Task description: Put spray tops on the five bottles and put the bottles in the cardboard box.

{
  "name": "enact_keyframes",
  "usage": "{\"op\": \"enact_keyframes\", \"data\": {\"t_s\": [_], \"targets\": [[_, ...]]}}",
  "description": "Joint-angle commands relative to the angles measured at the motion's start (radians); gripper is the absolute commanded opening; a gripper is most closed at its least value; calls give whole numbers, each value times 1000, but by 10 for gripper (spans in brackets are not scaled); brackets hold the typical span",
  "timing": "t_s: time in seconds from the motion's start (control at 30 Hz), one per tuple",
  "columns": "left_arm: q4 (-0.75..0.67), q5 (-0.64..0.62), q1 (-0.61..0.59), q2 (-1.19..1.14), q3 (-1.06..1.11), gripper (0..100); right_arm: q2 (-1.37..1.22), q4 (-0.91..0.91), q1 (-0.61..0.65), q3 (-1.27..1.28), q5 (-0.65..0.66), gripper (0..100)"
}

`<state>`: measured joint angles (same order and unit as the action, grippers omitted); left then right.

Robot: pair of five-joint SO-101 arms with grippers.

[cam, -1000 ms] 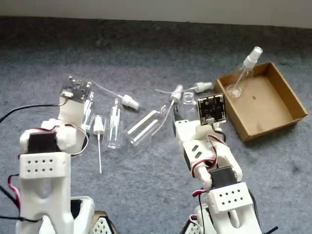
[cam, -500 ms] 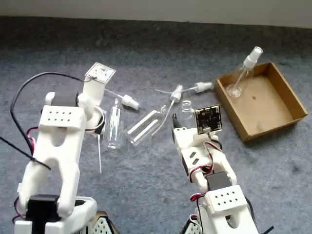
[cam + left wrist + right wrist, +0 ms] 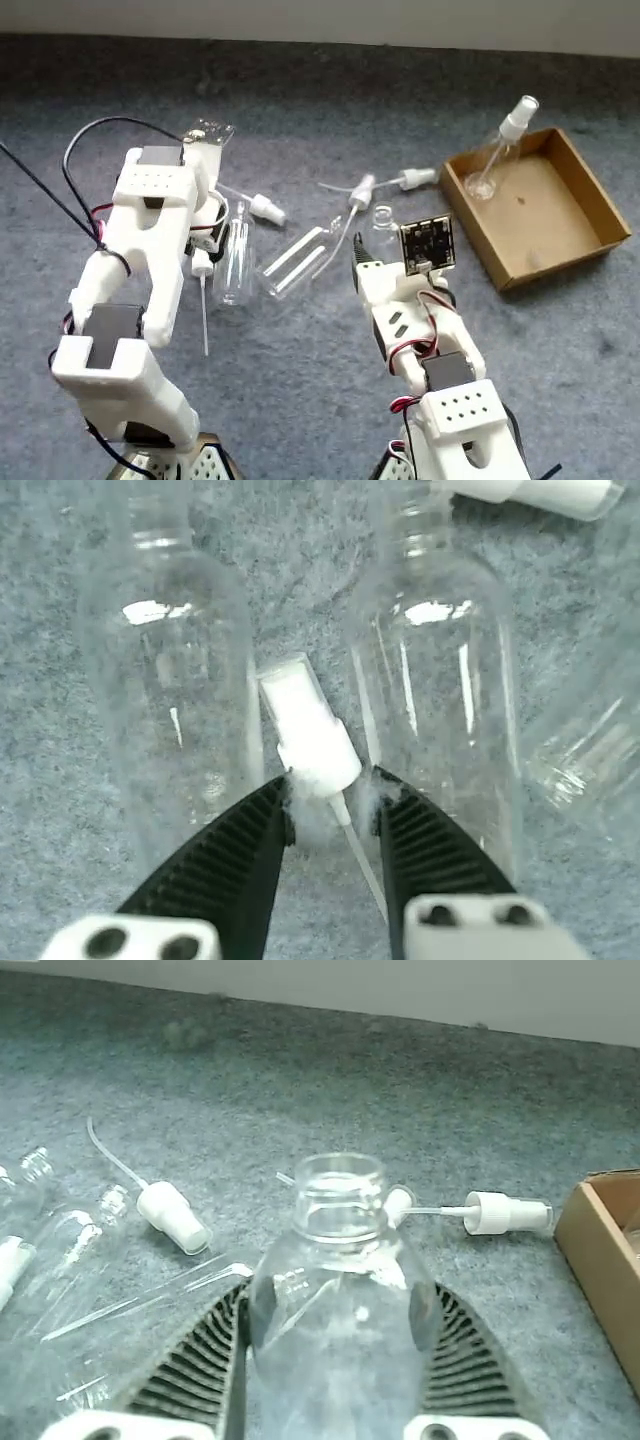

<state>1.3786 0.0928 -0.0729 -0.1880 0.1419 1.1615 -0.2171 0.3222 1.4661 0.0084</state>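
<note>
As wrist views reveal, left pincer [image 3: 335, 783] spread astride spray top [image 3: 310, 730]; right pincer [image 3: 340, 1298] pinches bottle [image 3: 340, 1240].

- The cardboard box [image 3: 560, 215] is brown, shallow and open, at the right of the high view.
- A capped bottle [image 3: 497, 152] leans in its upper left corner.
- A topless bottle [image 3: 340, 1250] stands upright, clamped in my right gripper [image 3: 340, 1305].
- A white spray top [image 3: 310, 735] lies between my left gripper [image 3: 335, 795] fingertips, flanked by two lying bottles [image 3: 170, 700] [image 3: 440, 680].
- A fifth bottle [image 3: 295, 262] lies at centre.
- Three loose spray tops [image 3: 265, 208] [image 3: 360, 190] [image 3: 418, 178] lie above it.
</note>
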Motion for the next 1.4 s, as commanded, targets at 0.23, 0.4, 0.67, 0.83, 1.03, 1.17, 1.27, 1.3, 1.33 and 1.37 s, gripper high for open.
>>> {"op": "enact_keyframes", "data": {"t_s": [0.23, 0.4, 0.67, 0.83, 1.03, 1.17, 1.27, 1.3, 1.33, 1.37], "targets": [[-38, -11, 18, -97, -64, 114, 19, 28, 15, 33, -8, 102], [-38, -12, 18, -101, -65, 116, 19, 28, 15, 33, -8, 102], [-40, -46, 21, -104, -42, 117, 19, 28, 15, 33, -8, 102], [-66, -72, 24, -104, -36, 156, 19, 28, 15, 33, -8, 102], [-66, -74, 21, -104, -35, 169, 19, 28, 15, 33, -8, 102], [-71, -74, 18, -104, -15, 164, 19, 28, 15, 33, -8, 102], [-74, -74, 18, -104, 22, 165, 19, 28, 15, 35, -8, 102], [-75, -74, 16, -104, 28, 165, 19, 28, 15, 35, -8, 102], [-80, -74, 16, -104, 35, 165, 19, 28, 15, 35, -8, 102], [-87, -74, 15, -104, 38, 165, 19, 28, 15, 35, -8, 102]]}}
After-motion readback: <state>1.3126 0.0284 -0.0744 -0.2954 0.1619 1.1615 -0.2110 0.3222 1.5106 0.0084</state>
